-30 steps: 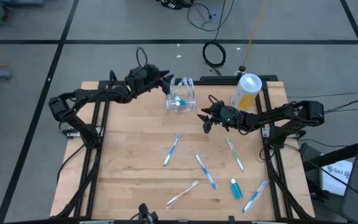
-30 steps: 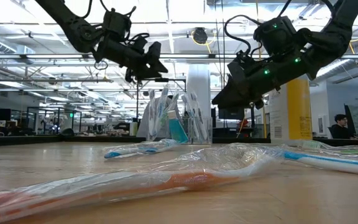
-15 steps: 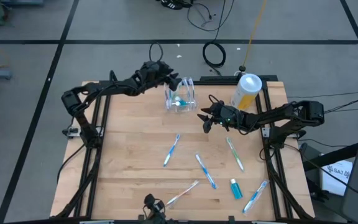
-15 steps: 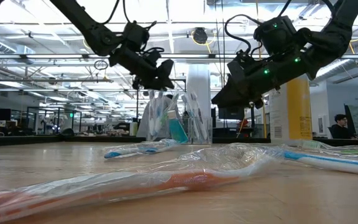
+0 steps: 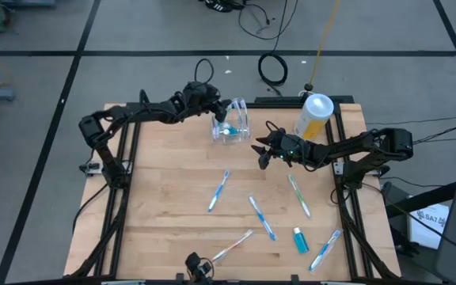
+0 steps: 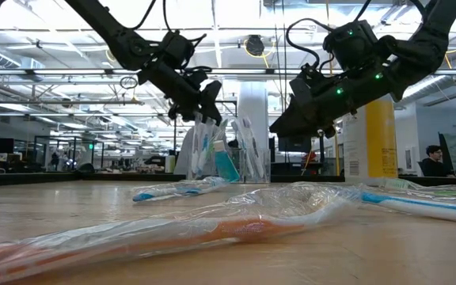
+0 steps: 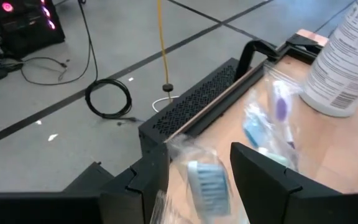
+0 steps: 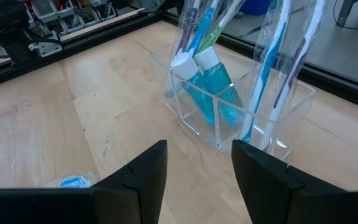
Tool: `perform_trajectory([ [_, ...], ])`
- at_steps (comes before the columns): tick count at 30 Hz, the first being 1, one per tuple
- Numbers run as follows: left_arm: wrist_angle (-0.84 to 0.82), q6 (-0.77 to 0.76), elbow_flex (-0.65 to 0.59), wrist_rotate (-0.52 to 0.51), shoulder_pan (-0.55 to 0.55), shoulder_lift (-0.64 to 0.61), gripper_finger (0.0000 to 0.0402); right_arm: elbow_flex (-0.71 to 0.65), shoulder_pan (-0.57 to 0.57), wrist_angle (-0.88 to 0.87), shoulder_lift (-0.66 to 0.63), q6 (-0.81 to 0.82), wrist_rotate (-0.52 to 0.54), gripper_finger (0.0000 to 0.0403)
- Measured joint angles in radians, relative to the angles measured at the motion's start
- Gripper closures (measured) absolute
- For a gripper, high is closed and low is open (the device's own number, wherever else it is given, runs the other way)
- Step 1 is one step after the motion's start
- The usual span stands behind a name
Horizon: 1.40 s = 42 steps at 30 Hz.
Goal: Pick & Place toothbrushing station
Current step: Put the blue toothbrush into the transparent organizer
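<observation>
Toothbrushing station (image 5: 231,123), clear rigid plastic holding wrapped brushes, likely light, slick, tippy; grasp a wall near its rim. Left gripper (image 5: 216,110) open above it; right gripper (image 5: 261,153) open nearby.

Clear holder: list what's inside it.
The clear holder has divided compartments: two small blue bottles with white caps, and several wrapped toothbrushes standing upright. The wrappers overlap, so an exact count is hidden.

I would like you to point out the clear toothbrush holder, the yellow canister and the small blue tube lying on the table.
clear toothbrush holder (image 8: 229,118): right wrist view, on its front clear wall.
yellow canister (image 5: 309,124): high view, on its yellow side.
small blue tube (image 5: 300,240): high view, on its middle.
</observation>
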Motion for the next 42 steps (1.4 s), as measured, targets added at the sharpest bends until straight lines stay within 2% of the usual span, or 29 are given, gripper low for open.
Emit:
perform_trajectory([
  [12,-0.077,0.003,0.0,-0.002,-0.014,0.0,0.0229,0.0,0.0,0.0,0.0,0.0,0.0,0.0232],
  [24,-0.091,0.003,0.0,0.0,-0.018,0.0,0.033,0.0,0.0,-0.001,0.0,0.0,0.0,0.0232],
  [33,-0.147,-0.001,0.0,0.0,-0.041,-0.002,0.0372,0.0,0.0,-0.001,0.0,-0.001,0.0,0.0232],
  [37,-0.143,0.001,0.0,-0.002,-0.056,-0.002,0.0369,0.0,0.0,-0.001,0.0,-0.001,0.0,0.0232],
  [42,-0.165,0.004,-0.002,-0.004,-0.069,-0.001,0.0339,0.0,0.0,-0.001,0.0,-0.001,0.0,0.0232],
])
